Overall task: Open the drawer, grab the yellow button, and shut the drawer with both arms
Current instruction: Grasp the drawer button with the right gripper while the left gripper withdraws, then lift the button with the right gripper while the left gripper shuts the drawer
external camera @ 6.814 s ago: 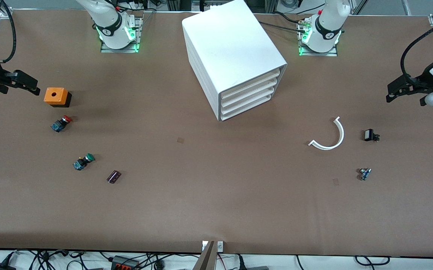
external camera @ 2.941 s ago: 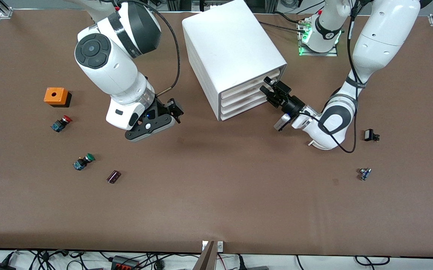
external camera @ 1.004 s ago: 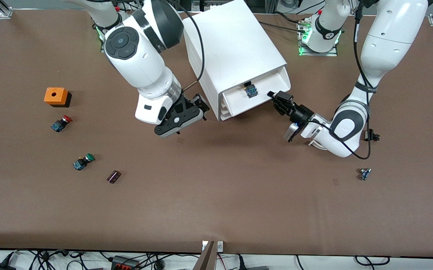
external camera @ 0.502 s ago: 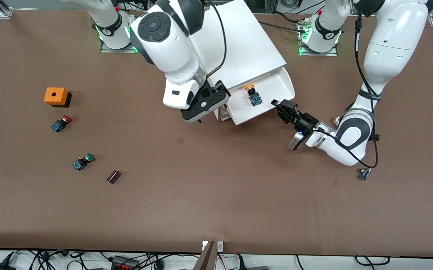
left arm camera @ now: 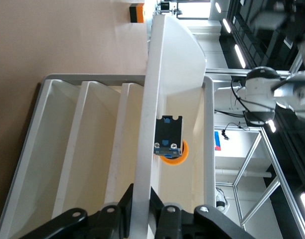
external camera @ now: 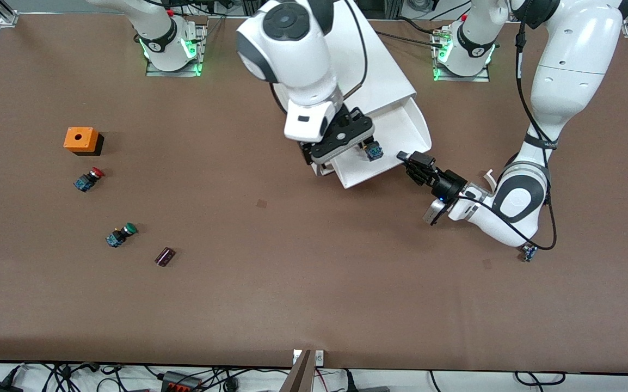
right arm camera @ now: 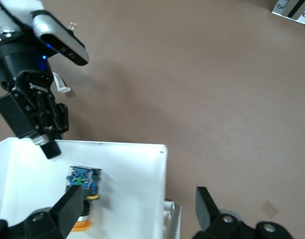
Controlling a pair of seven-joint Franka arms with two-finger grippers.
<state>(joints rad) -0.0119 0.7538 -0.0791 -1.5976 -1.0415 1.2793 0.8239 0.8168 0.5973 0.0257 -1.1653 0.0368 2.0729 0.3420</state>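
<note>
My left gripper clamps the front edge of the pulled-out shallow white plastic drawer; my right gripper, fingers apart, hovers over the orange-capped push-button inside.

Right gripper hanging over the open drawer, fingers spread wide.
Button lying in the white tray between those fingers, blue base and orange-yellow cap showing. Left gripper pinching the drawer's front rim, clamped tight. Brown table surrounding; a white curved piece lying near the left arm.
</note>
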